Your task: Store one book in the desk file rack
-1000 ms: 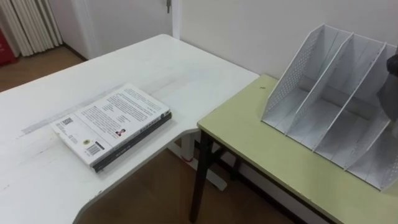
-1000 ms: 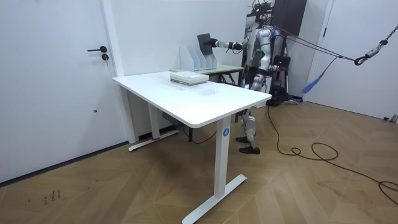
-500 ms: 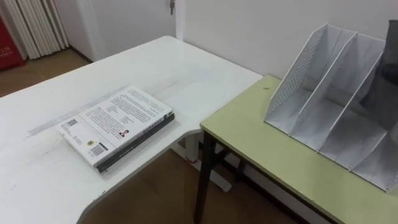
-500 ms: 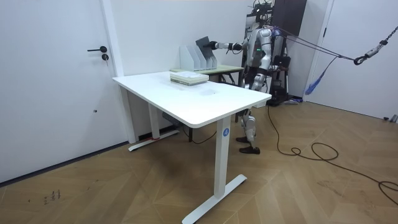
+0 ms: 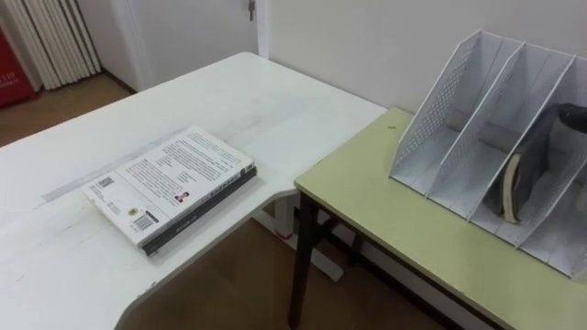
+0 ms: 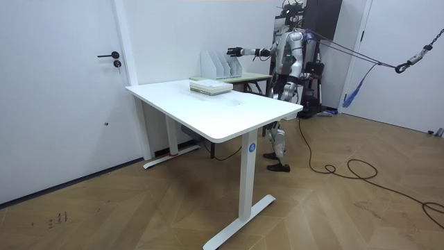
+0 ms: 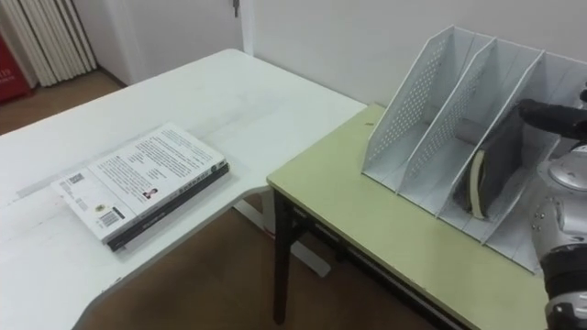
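Note:
A white mesh file rack [image 5: 438,110] [image 6: 215,64] stands on the green side table [image 5: 385,220]. A dark book [image 7: 498,165] stands upright in its third compartment from my left, pale page edge [image 5: 509,188] toward me. My right hand [image 7: 548,116] [image 6: 232,51] hovers close beside the book, arm stretched out, fingers spread and off the cover. Two more books lie stacked [image 5: 170,183] [image 6: 210,86] on the white desk. In the room view I stand beside the green table, my left hand [image 6: 279,76] down by my side.
The white desk [image 5: 266,101] lies to my left, and it butts up against the green table. The rack's back is close to the wall [image 5: 367,37]. A white door [image 6: 62,90] stands at the room view's left.
My right hand has lowered the dark book from in front of the rack down into the compartment and opened off it. The stacked books have not moved.

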Tool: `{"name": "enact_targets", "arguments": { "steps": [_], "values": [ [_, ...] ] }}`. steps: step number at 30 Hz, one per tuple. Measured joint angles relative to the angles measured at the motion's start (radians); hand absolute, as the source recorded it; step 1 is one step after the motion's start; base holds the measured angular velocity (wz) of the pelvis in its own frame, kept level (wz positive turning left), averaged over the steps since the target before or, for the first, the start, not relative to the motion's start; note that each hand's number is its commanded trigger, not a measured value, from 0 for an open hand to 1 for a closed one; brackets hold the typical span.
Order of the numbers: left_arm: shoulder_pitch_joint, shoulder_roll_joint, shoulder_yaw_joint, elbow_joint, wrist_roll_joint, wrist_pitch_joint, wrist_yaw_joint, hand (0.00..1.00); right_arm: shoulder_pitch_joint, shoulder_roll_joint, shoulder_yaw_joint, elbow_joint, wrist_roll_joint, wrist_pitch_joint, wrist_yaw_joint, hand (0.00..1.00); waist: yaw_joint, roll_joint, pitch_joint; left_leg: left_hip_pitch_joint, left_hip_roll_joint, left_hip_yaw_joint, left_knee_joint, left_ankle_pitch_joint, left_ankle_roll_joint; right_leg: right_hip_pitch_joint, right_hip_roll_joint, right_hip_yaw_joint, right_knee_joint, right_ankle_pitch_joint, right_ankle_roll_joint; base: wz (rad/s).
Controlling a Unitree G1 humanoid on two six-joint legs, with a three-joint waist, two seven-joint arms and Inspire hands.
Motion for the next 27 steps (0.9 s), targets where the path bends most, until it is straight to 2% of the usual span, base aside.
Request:
{"name": "enact_targets", "arguments": {
  "steps": [13,18,22,27],
  "values": [
    [0.0,0.003,0.0,-0.004,0.0,0.0,0.0,0.0,0.0,0.0,0.001,-0.006,0.0,-0.002,-0.011,0.0,0.001,-0.004,-0.0026,-0.001,0.001,0.0,-0.004,0.0,-0.001,-0.001,0.001,0.0,0.004,0.001,0.0,0.0],
    [0.0,0.008,0.003,-0.004,0.0,-0.001,0.0,0.0,0.0,0.0,0.004,-0.007,0.0,-0.002,-0.022,0.0,0.002,-0.015,-0.0056,-0.001,0.001,0.0,-0.005,0.001,-0.001,-0.002,0.002,0.0,0.003,0.001,0.0,0.0],
    [-0.001,0.012,0.002,-0.005,0.0,-0.003,0.0,0.0,0.0,0.0,0.004,-0.007,0.001,-0.002,-0.033,0.0,0.007,-0.024,-0.004,0.003,0.001,0.001,-0.006,0.001,-0.001,-0.002,0.002,0.008,0.007,0.001,0.0,-0.01],
    [-0.003,0.016,0.002,-0.001,0.004,-0.024,0.0,0.0,0.0,0.0,0.027,-0.151,0.004,-0.003,-0.044,0.0,0.02,-0.03,-0.0005,0.0,0.002,0.016,-0.006,0.001,-0.001,-0.013,0.003,0.015,0.013,0.001,-0.001,-0.07]
  ]
}}
